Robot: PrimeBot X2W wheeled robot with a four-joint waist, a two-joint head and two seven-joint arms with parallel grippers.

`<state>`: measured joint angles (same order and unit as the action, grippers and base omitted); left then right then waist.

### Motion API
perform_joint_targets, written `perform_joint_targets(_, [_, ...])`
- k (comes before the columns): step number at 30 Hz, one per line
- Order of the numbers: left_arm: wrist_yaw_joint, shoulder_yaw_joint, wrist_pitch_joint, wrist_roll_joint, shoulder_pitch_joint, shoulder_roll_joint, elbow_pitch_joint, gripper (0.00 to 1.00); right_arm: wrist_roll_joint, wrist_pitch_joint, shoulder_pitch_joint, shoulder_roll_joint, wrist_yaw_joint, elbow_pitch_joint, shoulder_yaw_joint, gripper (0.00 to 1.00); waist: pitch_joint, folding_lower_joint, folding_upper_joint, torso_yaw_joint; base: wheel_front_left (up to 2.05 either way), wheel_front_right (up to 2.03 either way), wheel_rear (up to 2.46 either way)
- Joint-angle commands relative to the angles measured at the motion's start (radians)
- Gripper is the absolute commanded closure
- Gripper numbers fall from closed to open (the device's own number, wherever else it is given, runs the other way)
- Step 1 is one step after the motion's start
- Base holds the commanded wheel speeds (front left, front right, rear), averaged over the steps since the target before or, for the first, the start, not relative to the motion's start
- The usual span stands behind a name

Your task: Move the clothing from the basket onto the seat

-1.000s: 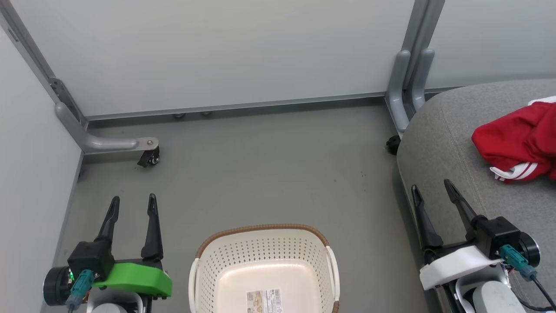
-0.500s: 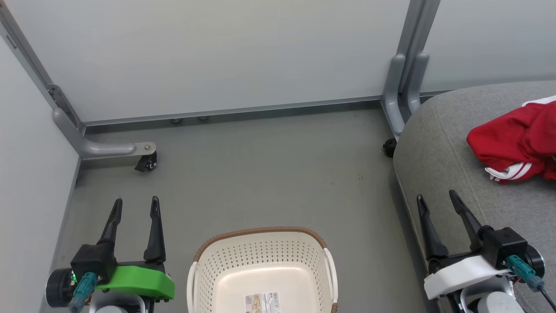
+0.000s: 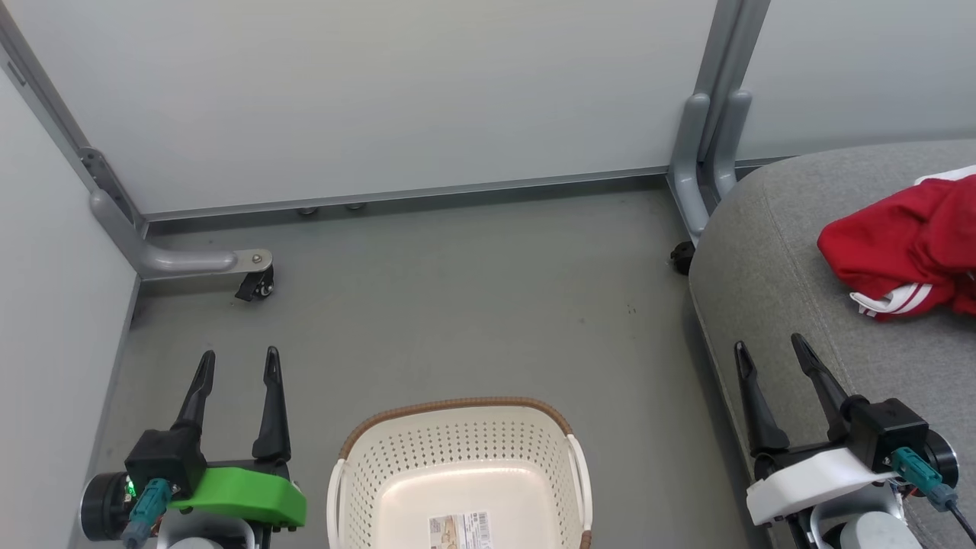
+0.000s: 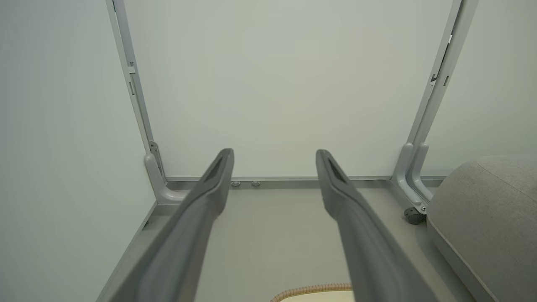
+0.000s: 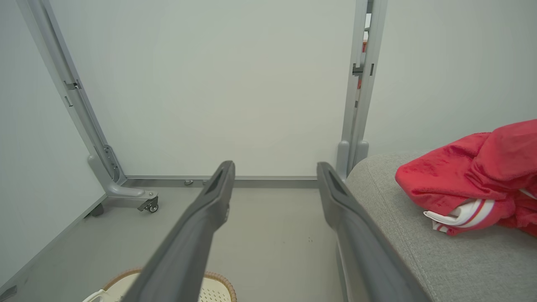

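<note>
The cream perforated basket point(image 3: 457, 450) with a brown rim sits on the floor at the bottom centre, holding nothing but a label on its bottom. Red clothing point(image 3: 907, 244) with white striped trim lies bunched on the grey seat point(image 3: 770, 252) at the right; it also shows in the right wrist view point(image 5: 474, 176). My left gripper point(image 3: 238, 362) hovers open left of the basket with nothing between its fingers. My right gripper point(image 3: 770, 352) hovers open over the seat's near left edge, short of the clothing. The basket's rim point(image 4: 314, 288) peeks in at the bottom of the left wrist view.
White partition panels close off the back and left. A grey frame foot with a caster point(image 3: 255, 284) juts onto the floor at the left, and grey posts point(image 3: 705, 145) stand at the seat's far corner. Bare grey floor point(image 3: 457, 305) lies between basket and wall.
The whole head picture has shifted slightly, so the camera has moved. Both grippers stay open and the clothing lies unchanged on the seat.
</note>
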<state>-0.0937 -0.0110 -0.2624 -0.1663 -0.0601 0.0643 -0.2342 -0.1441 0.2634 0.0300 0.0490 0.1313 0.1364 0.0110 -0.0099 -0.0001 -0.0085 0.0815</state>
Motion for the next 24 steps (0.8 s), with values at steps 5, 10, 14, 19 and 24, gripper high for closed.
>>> perform_joint_targets(5, [-0.011,0.003,-0.003,0.004,0.001,-0.002,0.003,0.0,0.001,0.002,-0.002,0.003,-0.001,0.004,0.003,0.0,-0.001,0.0001,0.0085,-0.003,0.0,0.0,0.0])
perform_joint_targets(10, [-0.009,0.006,0.014,-0.019,0.004,-0.008,-0.034,1.0,-0.02,-0.005,-0.006,-0.006,0.0,0.033,0.0,1.0,0.0,0.0001,0.0,-0.004,0.0,0.0,0.0])
perform_joint_targets(14, [-0.011,0.019,0.041,-0.097,-0.005,-0.008,-0.039,1.0,-0.102,-0.026,0.0,-0.006,0.0,0.037,0.006,1.0,0.0,0.0001,0.0003,-0.006,0.0,0.0,0.0])
perform_joint_targets(19, [-0.013,0.024,0.062,-0.191,-0.006,-0.008,-0.034,1.0,-0.196,-0.051,0.005,-0.005,0.0,0.041,0.013,1.0,0.0,0.0001,0.0006,-0.009,0.0,0.0,0.0])
perform_joint_targets(24, [-0.015,0.028,0.082,-0.283,-0.007,-0.009,-0.029,1.0,-0.288,-0.075,0.011,-0.005,0.0,0.045,0.02,1.0,0.001,0.0001,0.001,-0.012,0.0,0.0,0.0])
